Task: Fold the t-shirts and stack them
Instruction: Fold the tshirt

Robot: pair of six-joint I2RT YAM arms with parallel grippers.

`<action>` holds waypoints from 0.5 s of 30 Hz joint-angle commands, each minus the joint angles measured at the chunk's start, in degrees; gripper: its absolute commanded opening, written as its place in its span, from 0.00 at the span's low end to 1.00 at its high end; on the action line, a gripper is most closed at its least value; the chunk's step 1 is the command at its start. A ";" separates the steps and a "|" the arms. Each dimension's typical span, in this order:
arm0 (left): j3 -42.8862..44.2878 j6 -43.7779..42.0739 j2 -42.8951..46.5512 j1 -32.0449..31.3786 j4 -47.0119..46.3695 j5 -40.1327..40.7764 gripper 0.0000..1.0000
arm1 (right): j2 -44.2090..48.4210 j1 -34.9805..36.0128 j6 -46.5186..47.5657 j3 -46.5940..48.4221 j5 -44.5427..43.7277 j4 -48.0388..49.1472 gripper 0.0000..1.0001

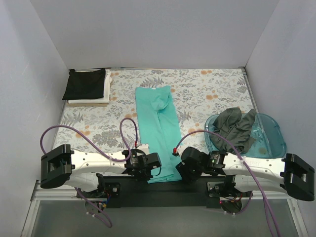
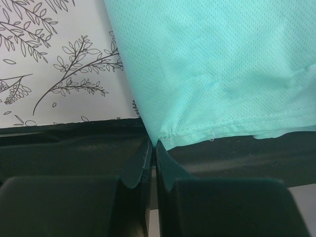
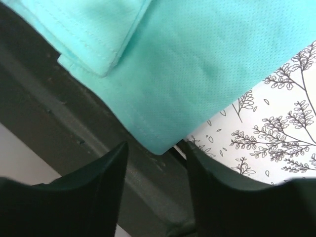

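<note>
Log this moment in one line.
left gripper shut on teal t-shirt corner | right gripper open at other corner | grey t-shirt in tray

Overhead from behind; wrist views close (shared: teal t-shirt (image 1: 157, 128))

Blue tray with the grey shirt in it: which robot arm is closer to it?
Right. The right tool is just left of the blue tray; the left tool is farther, across the teal shirt.

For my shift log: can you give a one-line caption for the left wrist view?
Left gripper shut on the hem corner of the teal t-shirt, floral tablecloth alongside.
</note>
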State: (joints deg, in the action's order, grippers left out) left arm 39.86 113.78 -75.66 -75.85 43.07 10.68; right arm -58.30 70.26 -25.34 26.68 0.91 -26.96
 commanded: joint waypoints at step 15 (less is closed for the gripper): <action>6.63 -1.62 1.13 0.44 3.86 7.51 0.00 | -3.04 0.32 2.93 8.30 -15.92 -0.02 0.01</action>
State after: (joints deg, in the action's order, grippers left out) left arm 42.68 113.27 -75.68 -75.83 45.06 13.28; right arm -62.41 70.52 -24.16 30.85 -8.29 -27.77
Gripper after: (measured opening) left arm 0.019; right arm 0.023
